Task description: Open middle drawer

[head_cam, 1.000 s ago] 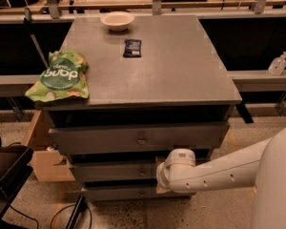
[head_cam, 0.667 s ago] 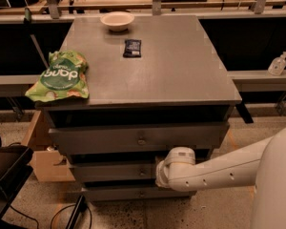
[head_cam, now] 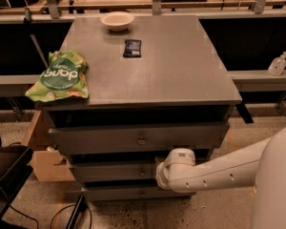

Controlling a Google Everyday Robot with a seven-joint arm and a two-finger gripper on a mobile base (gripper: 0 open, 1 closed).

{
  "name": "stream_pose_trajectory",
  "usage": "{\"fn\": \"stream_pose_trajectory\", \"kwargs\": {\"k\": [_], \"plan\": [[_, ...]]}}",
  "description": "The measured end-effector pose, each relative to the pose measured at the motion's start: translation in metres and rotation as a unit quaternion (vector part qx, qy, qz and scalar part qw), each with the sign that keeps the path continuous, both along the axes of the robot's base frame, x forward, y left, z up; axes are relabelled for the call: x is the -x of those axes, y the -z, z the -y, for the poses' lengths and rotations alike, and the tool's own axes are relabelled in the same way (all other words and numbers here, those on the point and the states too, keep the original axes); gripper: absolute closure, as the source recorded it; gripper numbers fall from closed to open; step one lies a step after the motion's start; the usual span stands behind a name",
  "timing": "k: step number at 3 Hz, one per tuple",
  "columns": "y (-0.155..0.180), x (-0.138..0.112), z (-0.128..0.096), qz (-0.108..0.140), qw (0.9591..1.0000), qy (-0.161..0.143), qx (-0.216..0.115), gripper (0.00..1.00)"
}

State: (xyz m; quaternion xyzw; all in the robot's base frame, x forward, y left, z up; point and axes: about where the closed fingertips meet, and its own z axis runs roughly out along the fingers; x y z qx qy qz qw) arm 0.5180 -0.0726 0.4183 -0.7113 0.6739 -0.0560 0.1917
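Observation:
A grey cabinet shows three flat drawer fronts stacked under its top (head_cam: 181, 75). The middle drawer (head_cam: 114, 171) has a small round knob (head_cam: 142, 172) at its centre and sits between the wider top drawer (head_cam: 100, 138) and the narrower bottom drawer (head_cam: 114, 193). My white arm comes in from the lower right. Its rounded wrist (head_cam: 177, 166) lies against the right part of the middle drawer's front. My gripper (head_cam: 156, 174) is at the arm's left end, just right of the knob, and mostly hidden behind the wrist.
On the cabinet top lie a green snack bag (head_cam: 62, 76) at the front left, a white bowl (head_cam: 117, 20) at the back and a dark packet (head_cam: 132, 47). A clear bottle (head_cam: 277, 64) stands on the right ledge. A cardboard box (head_cam: 40, 149) and a black bin (head_cam: 5, 175) sit at the left.
The arm's wrist has stayed in place against the drawer fronts. The drawers look unmoved.

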Motion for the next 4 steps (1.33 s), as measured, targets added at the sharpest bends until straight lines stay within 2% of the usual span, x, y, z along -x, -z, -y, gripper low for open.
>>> {"fn": "stream_pose_trajectory", "kwargs": {"k": [4], "plan": [[0.0012, 0.0038, -0.0003, -0.005, 1.0000, -0.002, -0.001, 1.00]]}}
